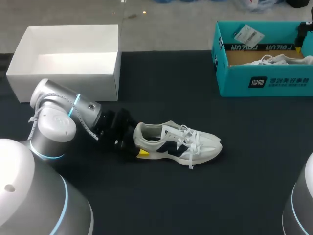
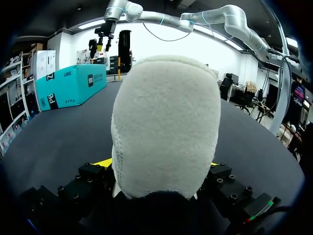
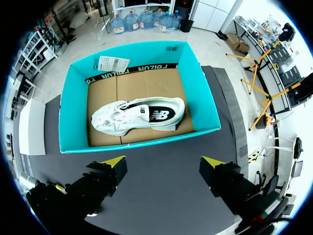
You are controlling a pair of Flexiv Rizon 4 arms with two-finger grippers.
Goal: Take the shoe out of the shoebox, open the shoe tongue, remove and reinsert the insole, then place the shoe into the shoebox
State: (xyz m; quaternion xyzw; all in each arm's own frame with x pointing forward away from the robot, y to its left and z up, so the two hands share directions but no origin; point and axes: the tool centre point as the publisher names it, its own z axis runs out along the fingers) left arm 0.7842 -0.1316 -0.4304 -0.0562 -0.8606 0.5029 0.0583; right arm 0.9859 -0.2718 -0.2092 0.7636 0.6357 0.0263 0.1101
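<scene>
A white sneaker with a dark side logo lies on its sole on the black table, toe pointing right. My left gripper is at its heel, open, one finger on each side. In the left wrist view the padded heel fills the space between the yellow fingertips. I cannot see whether they press on it. The teal shoebox stands at the back right with a second white shoe lying inside on brown cardboard. My right gripper hangs open high above the box's near wall, holding nothing.
A white open box stands at the back left, just behind my left arm. A paper tag is on the inside of the teal box's back wall. Black table stretches between the sneaker and the teal box.
</scene>
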